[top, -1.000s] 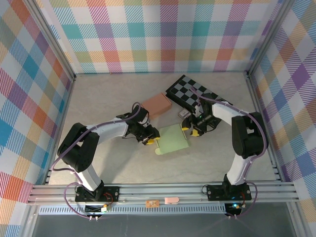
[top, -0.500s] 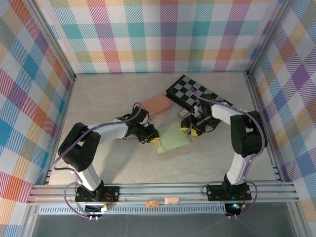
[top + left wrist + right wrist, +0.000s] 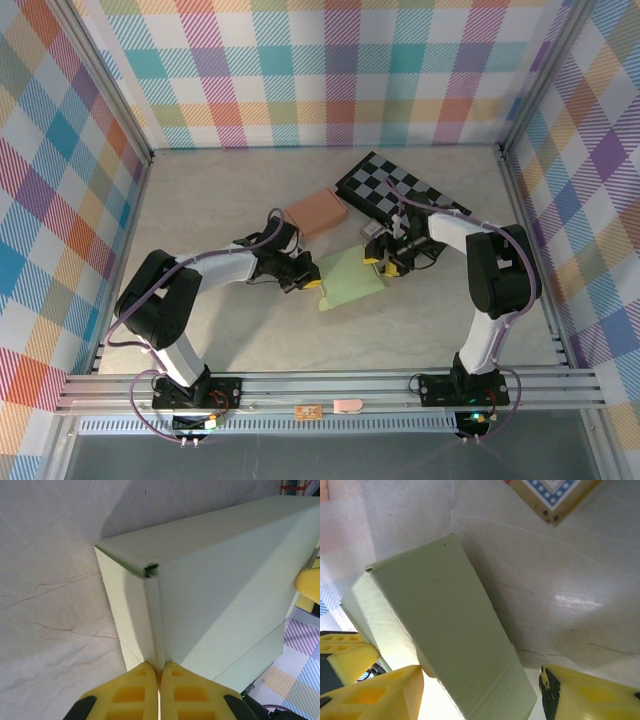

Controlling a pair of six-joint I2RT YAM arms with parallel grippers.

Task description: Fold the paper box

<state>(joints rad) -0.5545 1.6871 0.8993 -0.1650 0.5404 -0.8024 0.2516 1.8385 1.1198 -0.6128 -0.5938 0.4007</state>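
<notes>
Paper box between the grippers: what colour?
The paper box is plain pale green, clearest in the left wrist view.

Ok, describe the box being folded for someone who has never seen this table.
On the table, look just right of centre. Between the left gripper and right gripper sits the paper box, the left one pinching its edge. It is plain pale green; the neighbours are a salmon block and a checkerboard.

Robot lab test cell, plaid backdrop walls (image 3: 62, 200), aluminium frame rails (image 3: 330, 384)

Pale green box (image 3: 350, 278), checkered board (image 3: 385, 188)
</notes>
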